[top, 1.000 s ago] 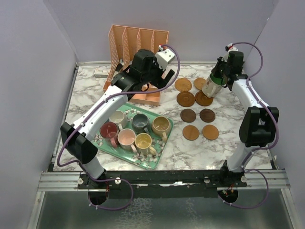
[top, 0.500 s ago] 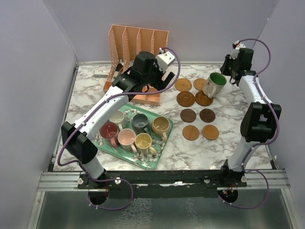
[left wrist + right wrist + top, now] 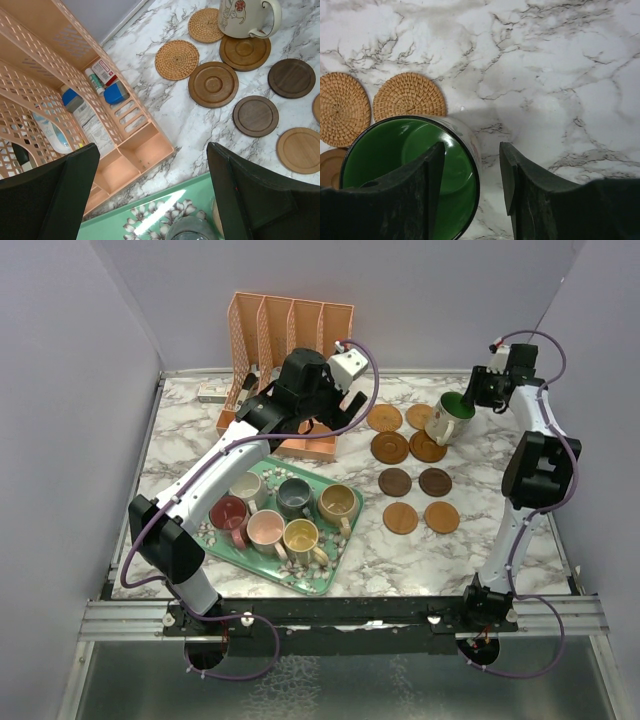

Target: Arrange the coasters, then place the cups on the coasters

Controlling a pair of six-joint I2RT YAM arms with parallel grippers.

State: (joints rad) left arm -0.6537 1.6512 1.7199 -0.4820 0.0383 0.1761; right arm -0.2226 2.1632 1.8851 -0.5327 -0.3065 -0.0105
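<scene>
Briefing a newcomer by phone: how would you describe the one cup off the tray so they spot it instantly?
Right of the orange rack lies a cluster of round coasters. At its far edge stands a cream, flower-painted cup, green inside; the other cups all sit on the green tray.

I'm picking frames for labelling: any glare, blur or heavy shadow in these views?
Top view: even light, sharp throughout. Left wrist: white glare streak on the tray; the jaws are dark, soft-edged blobs. Right wrist: jaws close and blurred, mug sharp, its faint shadow on the marble.
</scene>
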